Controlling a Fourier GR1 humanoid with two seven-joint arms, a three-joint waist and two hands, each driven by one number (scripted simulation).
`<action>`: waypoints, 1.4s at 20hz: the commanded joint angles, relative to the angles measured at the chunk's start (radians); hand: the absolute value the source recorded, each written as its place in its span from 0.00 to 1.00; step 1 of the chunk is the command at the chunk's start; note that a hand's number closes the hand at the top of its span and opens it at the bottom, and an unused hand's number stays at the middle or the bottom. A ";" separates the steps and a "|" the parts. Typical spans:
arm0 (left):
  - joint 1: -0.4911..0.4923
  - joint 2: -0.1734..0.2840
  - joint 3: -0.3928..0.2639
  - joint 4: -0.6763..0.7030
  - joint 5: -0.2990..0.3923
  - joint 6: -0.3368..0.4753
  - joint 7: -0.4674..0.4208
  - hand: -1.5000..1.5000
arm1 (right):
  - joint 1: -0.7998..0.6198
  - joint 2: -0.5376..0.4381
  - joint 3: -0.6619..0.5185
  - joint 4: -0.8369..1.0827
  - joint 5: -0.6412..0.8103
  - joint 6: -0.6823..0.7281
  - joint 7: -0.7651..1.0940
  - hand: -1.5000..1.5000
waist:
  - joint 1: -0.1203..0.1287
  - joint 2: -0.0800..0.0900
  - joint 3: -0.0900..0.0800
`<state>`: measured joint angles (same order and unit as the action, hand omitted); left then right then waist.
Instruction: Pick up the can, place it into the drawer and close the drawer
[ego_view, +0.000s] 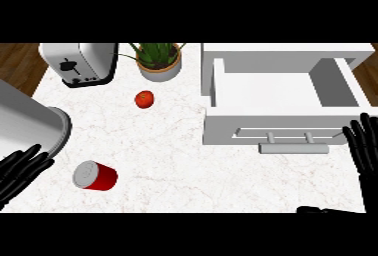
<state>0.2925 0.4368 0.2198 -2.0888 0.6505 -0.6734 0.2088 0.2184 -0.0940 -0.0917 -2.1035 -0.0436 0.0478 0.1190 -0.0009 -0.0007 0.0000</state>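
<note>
Drawer (280, 92) is standing pulled open at the counter's right, its white box waiting to take something. Toaster (80, 64) and potted plant (158, 60) are sitting at the back. Both hands, left (21, 172) and right (363, 142), are resting open, fingers straight, holding nothing. Red can (95, 175) is standing upright just beside the left hand, well apart from the drawer; a tomato (145, 99) is sitting further back.
</note>
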 joint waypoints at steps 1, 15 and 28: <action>0.013 -0.026 0.036 0.055 -0.022 -0.078 -0.009 0.00 | 0.023 -0.015 -0.061 0.063 -0.037 0.045 -0.068 0.00 | 0.002 0.000 0.000; -0.136 -0.214 -0.009 0.321 -0.399 -0.152 -0.191 0.00 | 0.038 0.020 -0.077 0.032 -0.025 0.077 -0.086 0.00 | -0.002 0.001 -0.001; -0.196 -0.235 0.020 0.544 -0.672 -0.100 -0.458 0.00 | 0.009 0.025 -0.100 0.051 -0.012 0.114 -0.071 0.00 | -0.001 0.000 0.000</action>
<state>0.1160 0.2145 0.2459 -1.6025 0.0811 -0.8049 -0.1668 0.2446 -0.0769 -0.2036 -2.0359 -0.0727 0.1668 0.0255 -0.0022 -0.0001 -0.0002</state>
